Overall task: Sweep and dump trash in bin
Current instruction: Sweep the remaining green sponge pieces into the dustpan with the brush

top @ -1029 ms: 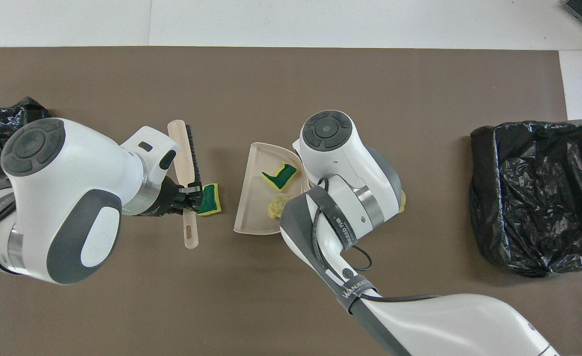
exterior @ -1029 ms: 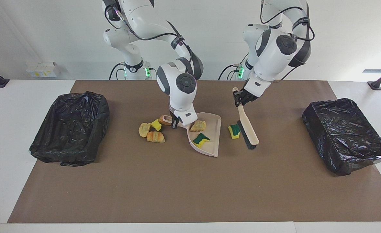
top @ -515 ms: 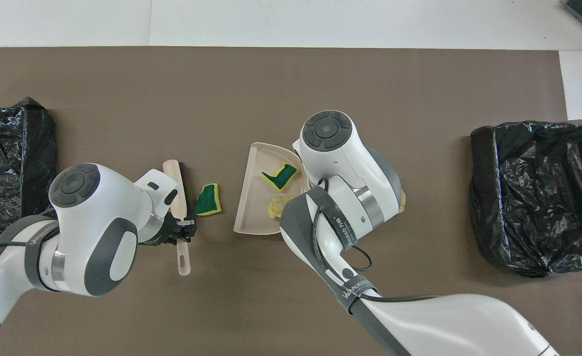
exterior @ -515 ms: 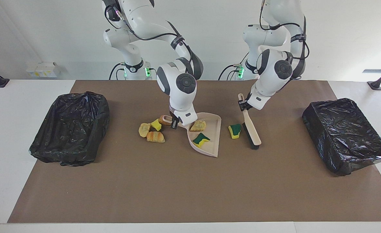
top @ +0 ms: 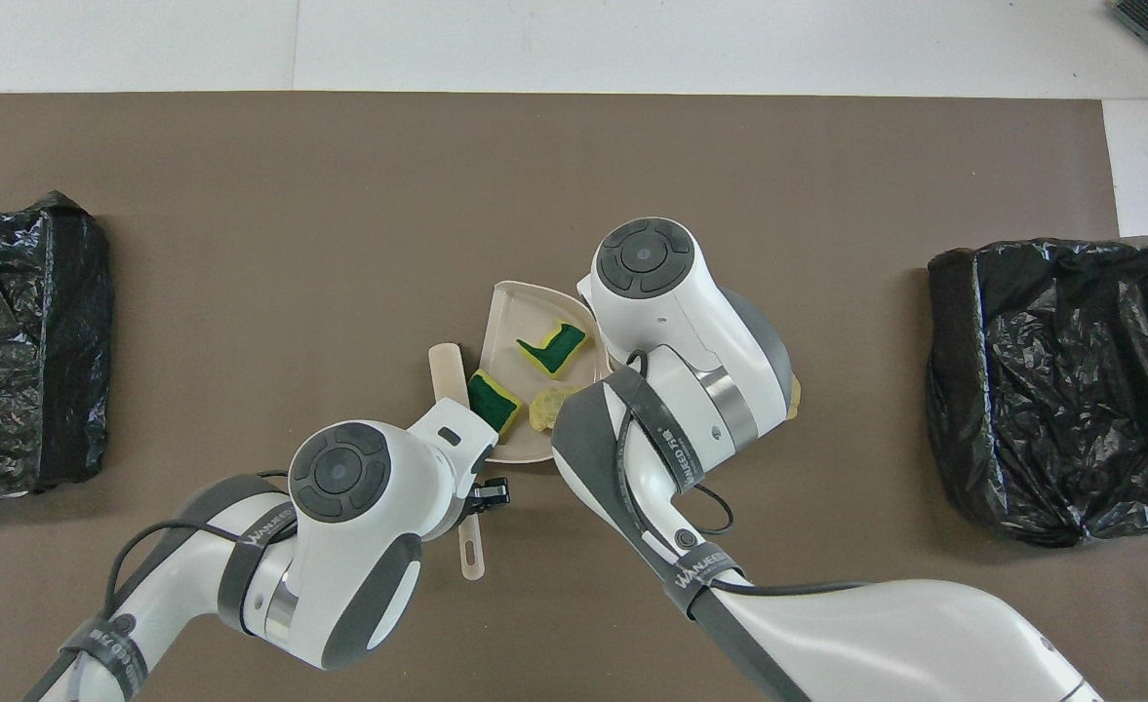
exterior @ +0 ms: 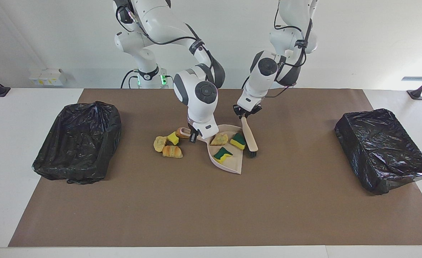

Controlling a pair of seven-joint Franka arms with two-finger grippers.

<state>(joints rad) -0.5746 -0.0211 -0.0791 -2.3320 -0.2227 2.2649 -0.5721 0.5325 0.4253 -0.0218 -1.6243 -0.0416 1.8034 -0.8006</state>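
Since the earlier frame, my left arm has swung the brush (exterior: 249, 135) from the centre-right of the facing frame to the open edge of the dustpan (exterior: 234, 165), and the green-and-yellow sponge (exterior: 238, 141) that lay on the mat now sits inside the pan's mouth, touching the bristles.

Largest first: the worktop (exterior: 3, 161) carries a brown mat (exterior: 211, 208). One black-lined bin (exterior: 78, 141) stands at the middle left of the facing frame, a second bin (exterior: 383, 148) at the middle right.

My right arm descends at centre frame. My right claw (exterior: 194, 136) is clenched on the dustpan's handle, holding the pan with its lip on the mat. My left claw (exterior: 246, 111), just right of centre, is clenched on the brush handle; the brush slants down so that its bristle end meets the mat beside the pan.

Trash, in two groups:
- Inside the dustpan: the swept sponge, a second green-and-yellow sponge (exterior: 222, 154) nearer the pan's lower corner, and a tan lump (exterior: 219, 139) near the handle end.
- On the mat, left of the pan: a croissant-like piece (exterior: 172, 152), a yellowish-tan lump (exterior: 160, 143), a small yellow sponge (exterior: 173, 138), and a brown lump (exterior: 181, 133) close to my right claw.
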